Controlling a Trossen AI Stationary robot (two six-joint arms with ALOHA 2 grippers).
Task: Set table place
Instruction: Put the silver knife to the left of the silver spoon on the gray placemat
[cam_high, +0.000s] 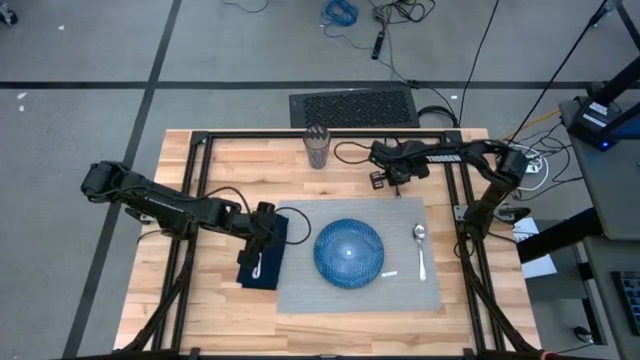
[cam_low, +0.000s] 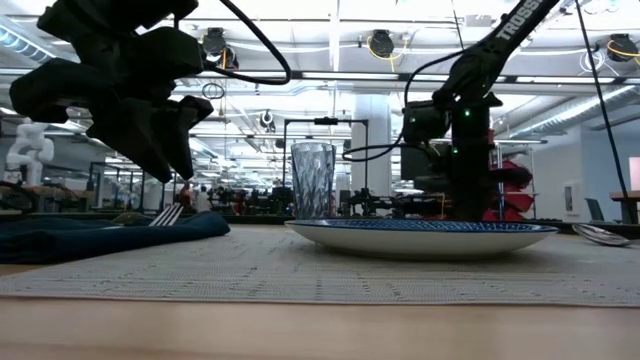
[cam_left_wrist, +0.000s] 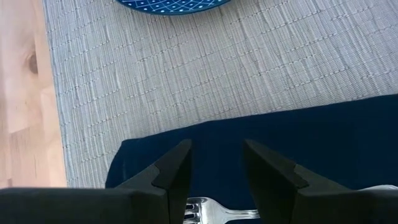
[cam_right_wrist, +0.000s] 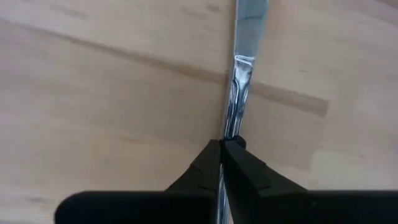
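The grey placemat (cam_high: 400, 290) lies on the wooden table (cam_high: 220, 160) with the round blue plate (cam_high: 348, 250) on its middle and a spoon (cam_high: 420, 245) on its right part. A navy napkin (cam_high: 262, 258) lies at the placemat's left edge with a fork (cam_high: 256, 265) on it. My left gripper (cam_high: 265, 225) is open just above the napkin's far part; in the left wrist view (cam_left_wrist: 217, 155) the fork's tines (cam_left_wrist: 200, 210) show between its fingers. My right gripper (cam_high: 383, 180) is shut on a knife (cam_right_wrist: 239, 74) over bare wood beyond the placemat's far edge. My right gripper pinches the knife's handle (cam_right_wrist: 232, 127) between its two fingertips. The knife runs on straight ahead of the fingers, blade (cam_right_wrist: 249, 18) away from them, close over the wood. Whether it rests on the table I cannot tell.
A clear faceted glass (cam_high: 318, 147) stands at the table's far edge, left of my right gripper. A small white scrap (cam_high: 388, 273) lies on the placemat right of the plate. The black frame (cam_high: 330, 133) runs along the far edge.
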